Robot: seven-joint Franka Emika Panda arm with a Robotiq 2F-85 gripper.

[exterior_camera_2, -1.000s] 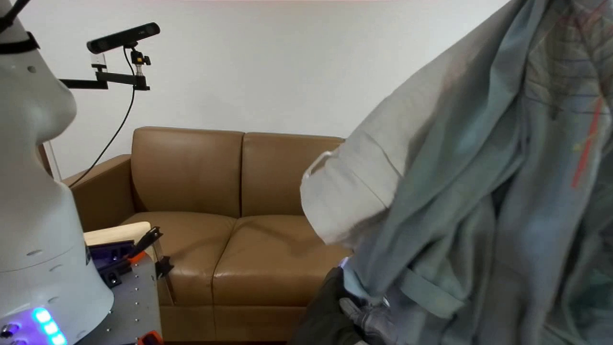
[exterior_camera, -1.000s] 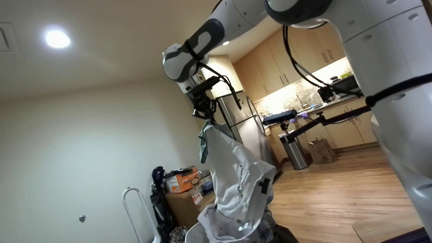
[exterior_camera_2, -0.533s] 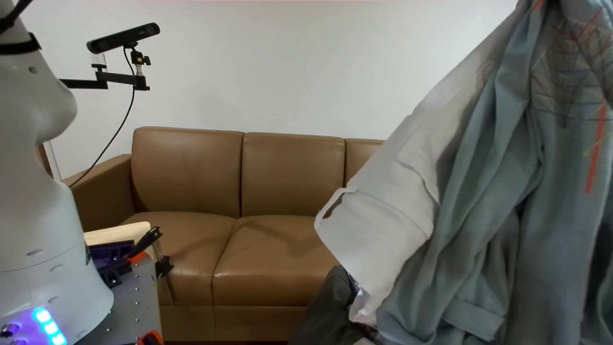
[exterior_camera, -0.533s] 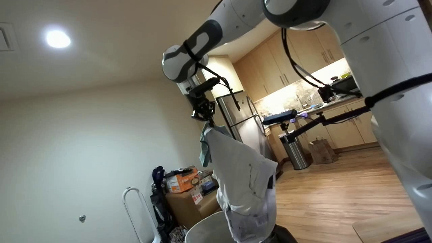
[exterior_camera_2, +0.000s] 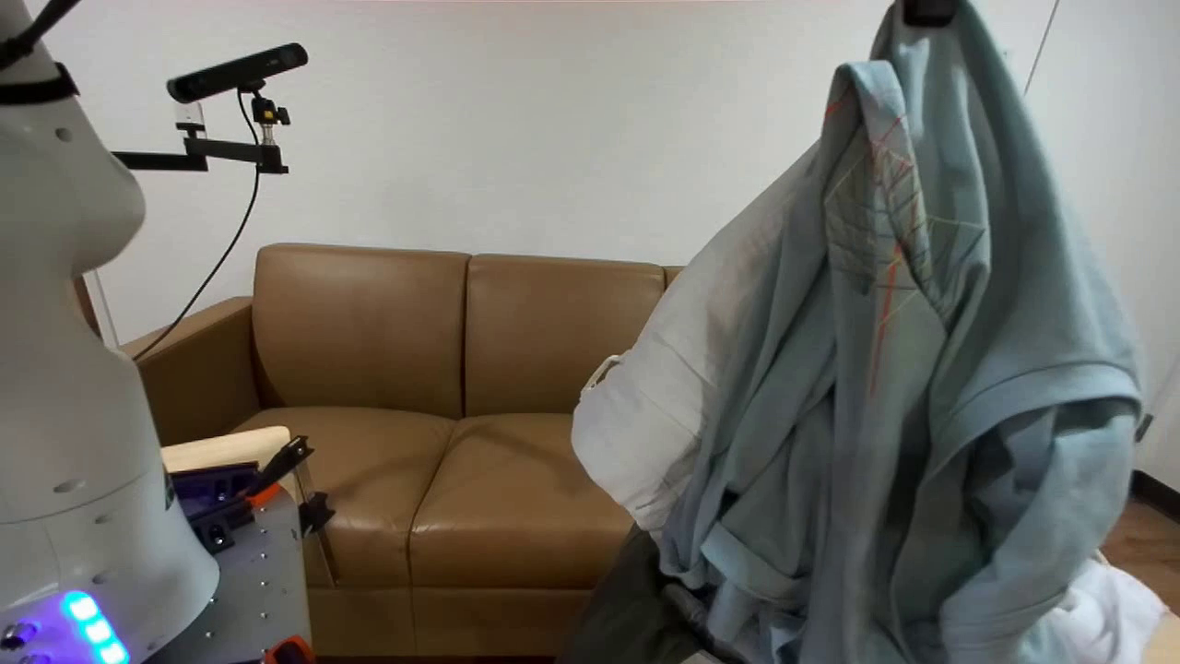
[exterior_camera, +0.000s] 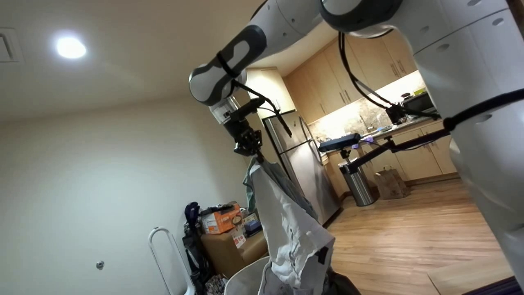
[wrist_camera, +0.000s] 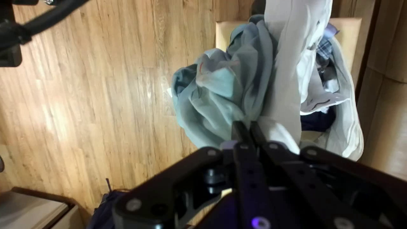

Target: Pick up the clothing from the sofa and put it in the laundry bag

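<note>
Gripper (wrist_camera: 247, 125): squeezed together on what looks like a small bunch of the clothing (exterior_camera_2: 885, 378), right at its top
Clothing: hanging limp from that pinch in front of the sofa (exterior_camera_2: 525, 498) — can't tell how much is actually inside the laundry bag (wrist_camera: 348, 136)
Laundry bag: mouth partly hidden by the white part (exterior_camera: 286, 229), some other laundry (wrist_camera: 329, 76) showing inside
Blue-grey part (wrist_camera: 219, 95): my main worry tbh. In the wrist view it shows against the floor (wrist_camera: 95, 89), off to the side of the mouth, so letting go here would probably drop it outside
Rim (exterior_camera: 239, 275): long fabric could hook on it, and a tug might slip the pinch or tip the bag
What I'd do: shift over the mouth, lower, then release — and check no tail drapes outside
</note>
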